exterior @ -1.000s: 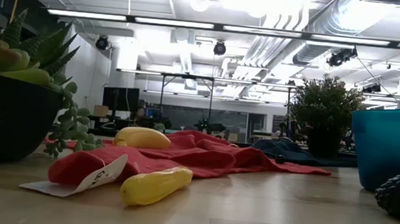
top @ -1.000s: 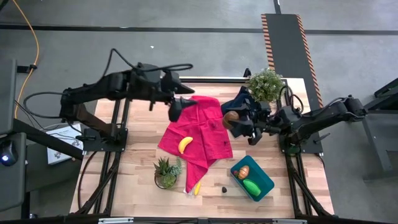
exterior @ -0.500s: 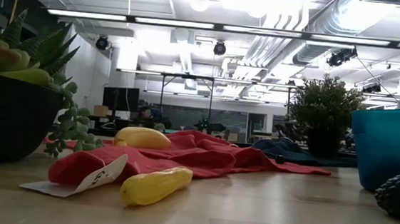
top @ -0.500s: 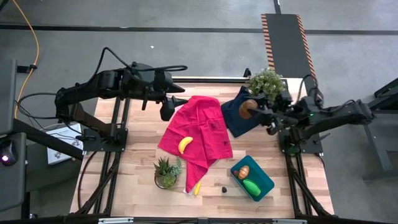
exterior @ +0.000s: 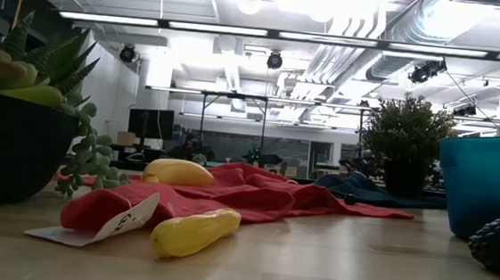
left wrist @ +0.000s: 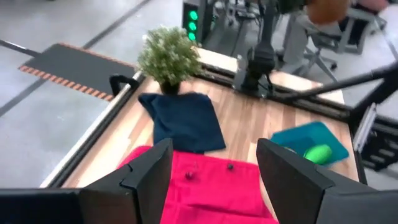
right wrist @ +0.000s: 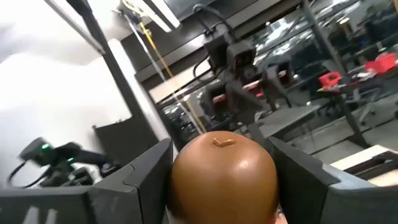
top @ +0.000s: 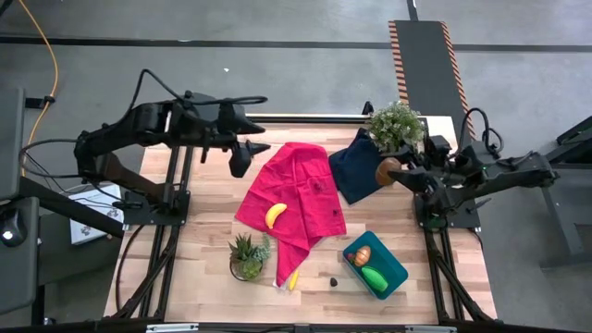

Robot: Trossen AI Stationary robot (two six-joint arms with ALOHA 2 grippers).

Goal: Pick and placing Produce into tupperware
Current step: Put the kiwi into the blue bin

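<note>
High view, contents by size. Table (top: 208, 277): pale wood. Red cloth (top: 294, 199): spread at the middle, one banana (top: 275, 215) lying on it, a yellow squash-like piece at its near tip. Navy cloth (top: 361, 168): beside the red one, next to the leafy potted plant (top: 395, 126). Tupperware (top: 395, 264): teal tub at the near right of the table, already holding an orange piece (top: 362, 256) and a green piece (top: 375, 277). Small succulent pot (top: 247, 256): near the front edge. Left gripper (top: 240, 159): empty, fingers spread, now drawn back off the red cloth toward the table's left rear edge; a second ago it hung over the cloth's corner. Right gripper (top: 398, 173): fingers closed around the brown piece (top: 388, 170), which fills the gap between them in the right wrist view (right wrist: 222, 174); a second ago it was over the seam of the two cloths, and it has since lifted and swung toward the right edge by the potted plant. Small dark object (top: 334, 278): on the bare wood just beside the tub. Judgement: the brown piece is up and carried but still well apart from the tub; the remaining move is a swing toward the table's front and a release over the free space beside the orange and green pieces, after which the banana and the squash-like piece are still to be collected.
</note>
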